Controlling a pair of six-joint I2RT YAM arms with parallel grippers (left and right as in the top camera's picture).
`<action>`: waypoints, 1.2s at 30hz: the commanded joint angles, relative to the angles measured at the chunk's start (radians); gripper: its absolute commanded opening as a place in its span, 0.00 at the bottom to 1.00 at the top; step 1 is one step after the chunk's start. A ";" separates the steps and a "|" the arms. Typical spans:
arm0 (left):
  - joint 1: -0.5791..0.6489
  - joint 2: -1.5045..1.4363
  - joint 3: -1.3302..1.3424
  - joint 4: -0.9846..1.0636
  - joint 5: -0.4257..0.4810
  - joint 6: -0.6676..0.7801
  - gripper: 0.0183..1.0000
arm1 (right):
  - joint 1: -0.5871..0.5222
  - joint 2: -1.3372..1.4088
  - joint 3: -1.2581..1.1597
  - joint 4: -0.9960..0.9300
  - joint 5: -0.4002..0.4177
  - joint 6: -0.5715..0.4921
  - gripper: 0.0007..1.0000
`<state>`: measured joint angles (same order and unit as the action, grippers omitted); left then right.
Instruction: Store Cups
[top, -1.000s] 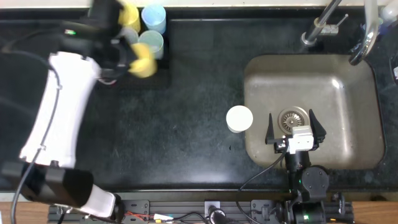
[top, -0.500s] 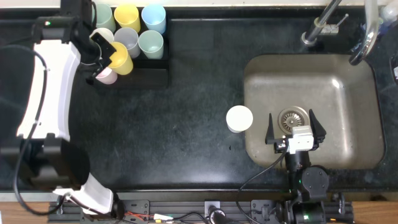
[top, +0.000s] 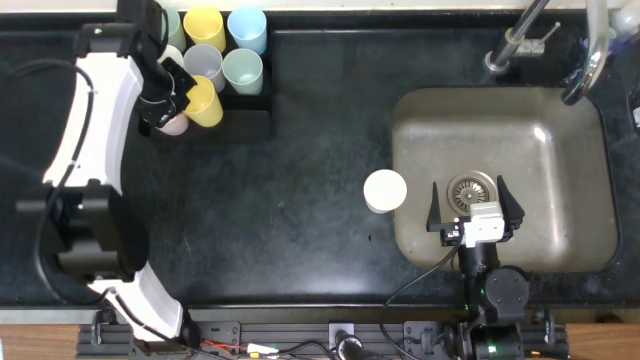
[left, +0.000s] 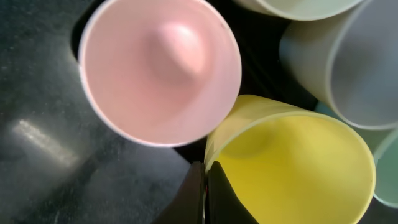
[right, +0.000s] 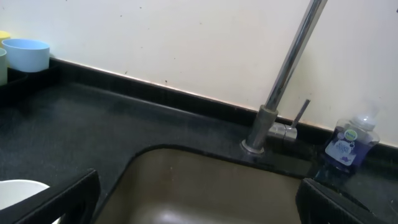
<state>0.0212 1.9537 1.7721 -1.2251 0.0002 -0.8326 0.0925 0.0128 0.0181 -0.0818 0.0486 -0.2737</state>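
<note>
My left gripper (top: 186, 90) is shut on the rim of a yellow cup (top: 206, 101), at the front of the black cup rack (top: 245, 122) at the counter's back left. In the left wrist view, the fingers (left: 194, 190) pinch the yellow cup's (left: 292, 165) wall, right beside a pink cup (left: 160, 70). The pink cup (top: 172, 123) stands at the rack's front left corner. A white cup (top: 385, 190) sits upright on the counter by the sink. My right gripper (top: 476, 206) hangs open above the sink (top: 570, 150), holding nothing.
The rack holds more cups: yellow (top: 204, 24), blue (top: 247, 27), grey (top: 206, 59) and teal (top: 242, 70). A faucet (right: 281, 102) and a soap bottle (right: 348, 147) stand behind the sink. The dark counter (top: 300, 220) lies open between rack and sink.
My left arm swung left along the rack with the yellow cup, then eased back right to beside the pink cup. The right arm has not moved.
</note>
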 joint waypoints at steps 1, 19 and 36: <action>0.000 0.034 -0.006 0.002 0.005 -0.014 0.02 | 0.005 -0.009 -0.013 0.005 -0.008 -0.003 1.00; -0.005 0.052 -0.006 0.009 -0.003 -0.013 0.56 | 0.005 -0.009 -0.013 0.005 -0.008 -0.003 1.00; -0.151 -0.642 -0.128 0.014 -0.003 0.595 1.00 | 0.005 -0.009 -0.013 0.005 -0.008 -0.003 1.00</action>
<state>-0.1375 1.5631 1.7470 -1.2049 0.0071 -0.5945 0.0925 0.0128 0.0181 -0.0826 0.0483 -0.2741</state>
